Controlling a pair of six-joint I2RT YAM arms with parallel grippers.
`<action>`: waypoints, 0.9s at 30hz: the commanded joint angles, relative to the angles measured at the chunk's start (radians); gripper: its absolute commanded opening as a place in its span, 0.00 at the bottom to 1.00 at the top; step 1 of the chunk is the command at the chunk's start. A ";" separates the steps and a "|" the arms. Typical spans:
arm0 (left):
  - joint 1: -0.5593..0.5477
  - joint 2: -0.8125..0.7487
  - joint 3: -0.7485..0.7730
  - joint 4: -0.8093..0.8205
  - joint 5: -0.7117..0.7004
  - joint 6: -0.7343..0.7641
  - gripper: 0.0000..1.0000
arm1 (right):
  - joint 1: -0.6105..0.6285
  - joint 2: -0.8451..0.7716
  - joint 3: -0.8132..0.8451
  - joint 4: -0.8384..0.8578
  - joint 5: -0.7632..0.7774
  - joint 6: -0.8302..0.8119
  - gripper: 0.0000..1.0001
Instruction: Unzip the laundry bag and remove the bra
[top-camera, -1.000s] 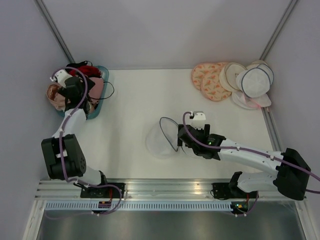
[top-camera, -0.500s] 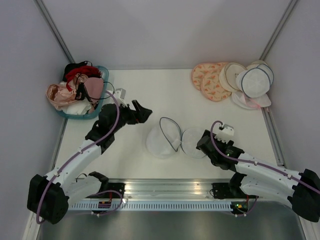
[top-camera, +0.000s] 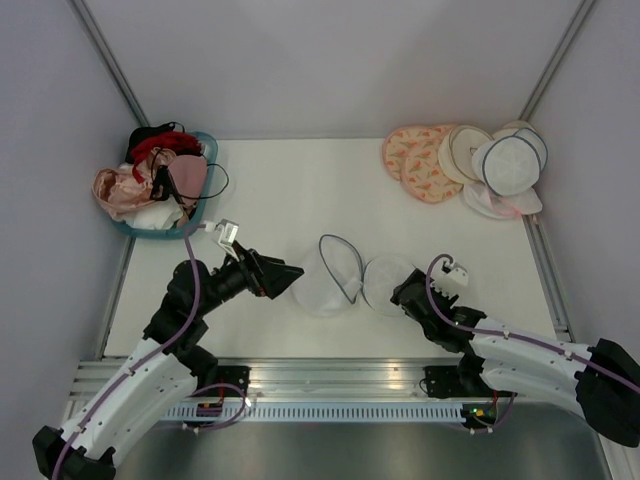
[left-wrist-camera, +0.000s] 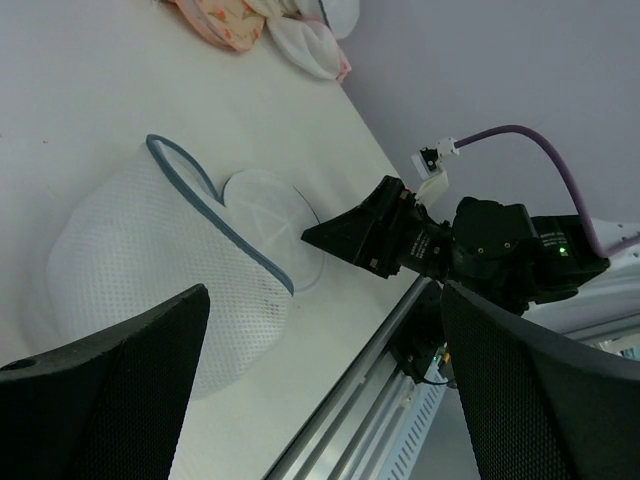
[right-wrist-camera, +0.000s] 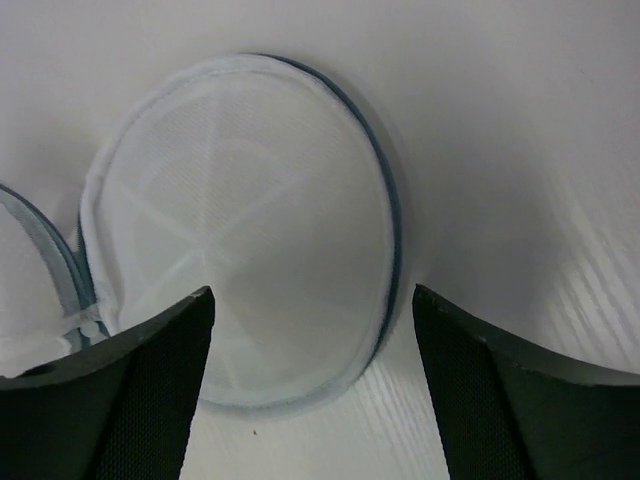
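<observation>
We judge the unzipping done: the laundry bag (top-camera: 322, 283) sits mid-worktop (top-camera: 280, 190), its dark-trimmed mouth standing open. Its round lid (top-camera: 385, 283) is folded out flat on the right side, joined to the body at one edge. The left end effector (top-camera: 292, 277) hovers just beside the bag's left flank with its fingers spread wide and nothing between them. The right end effector (top-camera: 403, 293) hangs over the lid's near edge, likewise spread and empty. The bra is already out, and the step in hand is folding the lid back over the bag; no garment shows at the opening in either wrist view. The next move calls for the right end effector to grasp the lid. A basket (top-camera: 150, 232) of garments stands at the far left.
</observation>
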 joint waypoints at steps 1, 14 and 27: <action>-0.002 -0.026 -0.017 -0.036 0.040 -0.048 1.00 | -0.002 0.014 -0.086 0.132 -0.073 0.075 0.81; -0.002 -0.124 0.014 -0.188 -0.007 -0.009 1.00 | -0.002 -0.078 0.125 -0.202 0.187 0.010 0.00; -0.002 -0.277 0.092 -0.387 -0.112 0.022 1.00 | 0.001 0.257 0.733 -0.492 0.434 -0.587 0.01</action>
